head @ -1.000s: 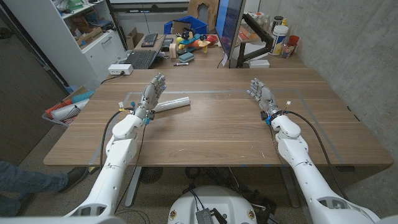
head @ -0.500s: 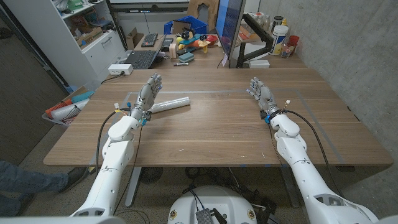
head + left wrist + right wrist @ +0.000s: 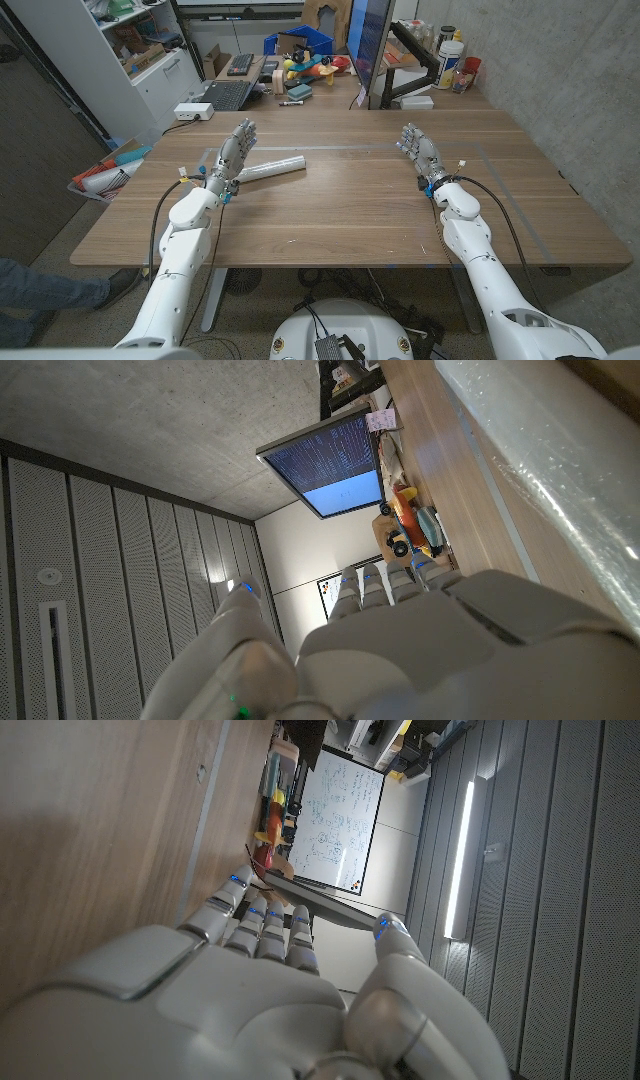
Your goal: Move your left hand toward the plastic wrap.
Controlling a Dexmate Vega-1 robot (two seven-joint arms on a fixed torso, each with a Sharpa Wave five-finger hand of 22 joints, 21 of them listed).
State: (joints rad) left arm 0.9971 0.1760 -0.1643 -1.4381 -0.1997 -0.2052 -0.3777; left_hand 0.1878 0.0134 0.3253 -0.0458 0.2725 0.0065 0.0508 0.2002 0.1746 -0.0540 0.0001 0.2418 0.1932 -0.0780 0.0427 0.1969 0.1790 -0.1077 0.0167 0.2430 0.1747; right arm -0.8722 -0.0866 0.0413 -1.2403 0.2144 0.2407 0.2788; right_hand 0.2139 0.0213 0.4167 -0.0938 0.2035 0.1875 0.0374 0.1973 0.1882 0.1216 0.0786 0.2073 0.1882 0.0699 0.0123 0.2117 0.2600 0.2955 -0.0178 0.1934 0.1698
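Head view: the left hand [image 3: 232,155] is over the left part of the wooden desk [image 3: 340,215], fingers stretched and a little apart, holding nothing. The plastic wrap [image 3: 271,167], a whitish roll, lies on the desk just beside this hand, on its inner side; whether they touch I cannot tell. The right hand [image 3: 418,150] is over the right part of the desk, well apart from the roll, fingers also extended and holding nothing.

Left wrist view: the palm of the left hand [image 3: 440,650] is close to the camera, and the plastic wrap [image 3: 545,455] lies near on the desk [image 3: 445,470]. A monitor [image 3: 330,465] stands behind.

Right wrist view: the right hand [image 3: 250,990] shows straight fingers above the desk [image 3: 110,830].
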